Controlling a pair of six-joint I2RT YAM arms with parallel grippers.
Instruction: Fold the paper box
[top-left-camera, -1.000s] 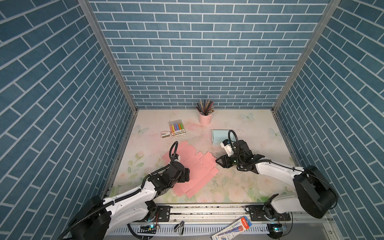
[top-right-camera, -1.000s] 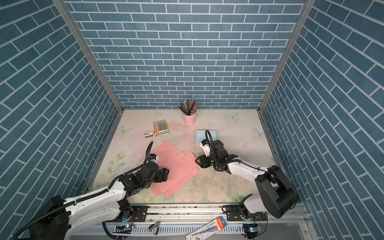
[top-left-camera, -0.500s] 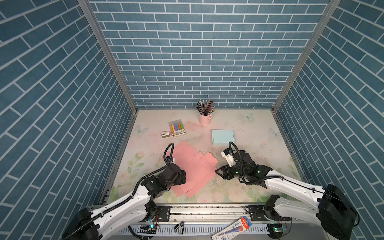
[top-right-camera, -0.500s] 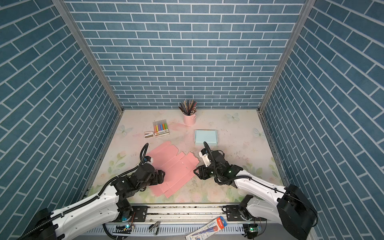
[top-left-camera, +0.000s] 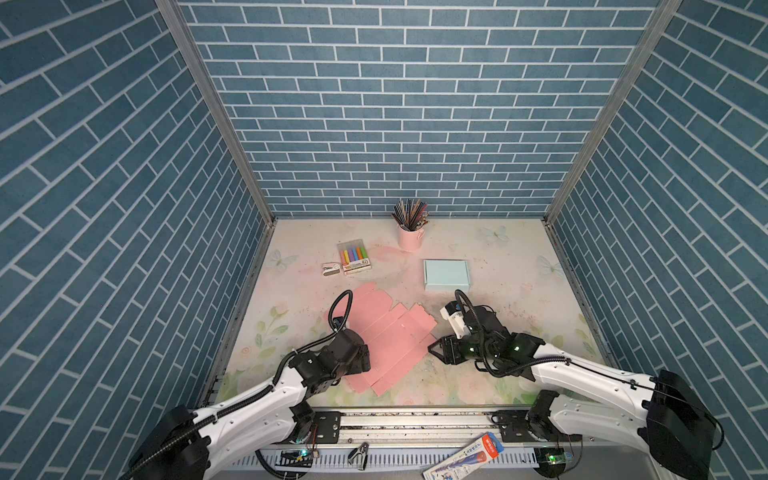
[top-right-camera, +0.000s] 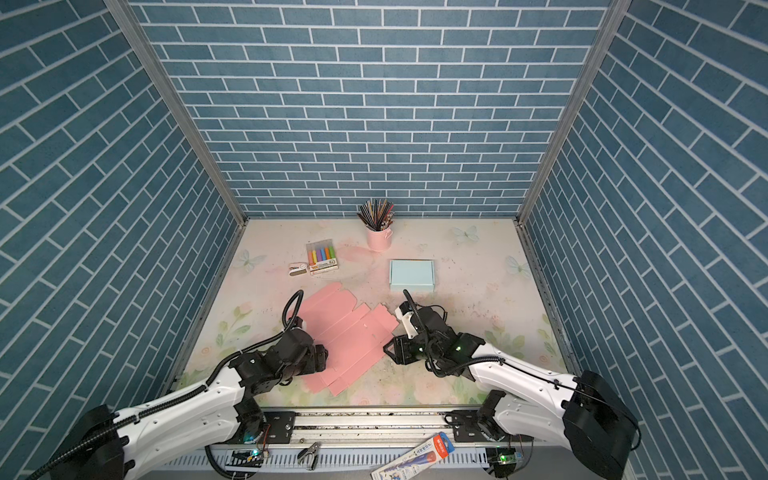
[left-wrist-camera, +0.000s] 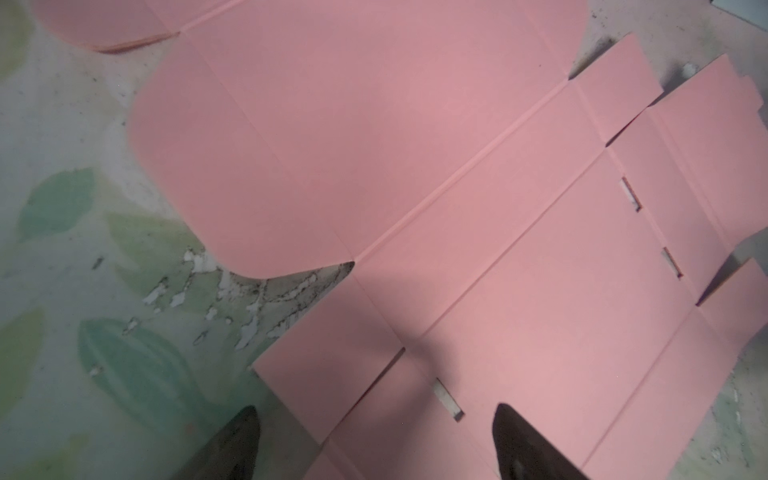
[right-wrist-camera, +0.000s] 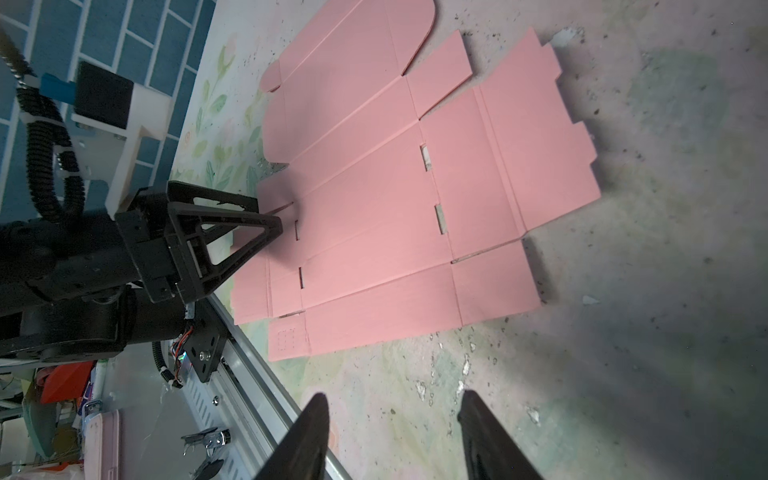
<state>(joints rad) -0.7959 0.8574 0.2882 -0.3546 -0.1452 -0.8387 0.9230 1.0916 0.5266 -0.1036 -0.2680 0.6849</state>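
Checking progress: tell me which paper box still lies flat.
The pink box, spread out as an unfolded sheet with its creases showing; the blue box behind it is already folded up.

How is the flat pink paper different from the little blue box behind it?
The pink box blank lies flat and unfolded, with its flaps and creases spread out; the light blue box is already folded into shape. The pink box blank covers far more of the table than the light blue box. The pink box blank lies slanted; the light blue box sits square, farther back. Both are plain, one-colour paper boxes resting on the table.
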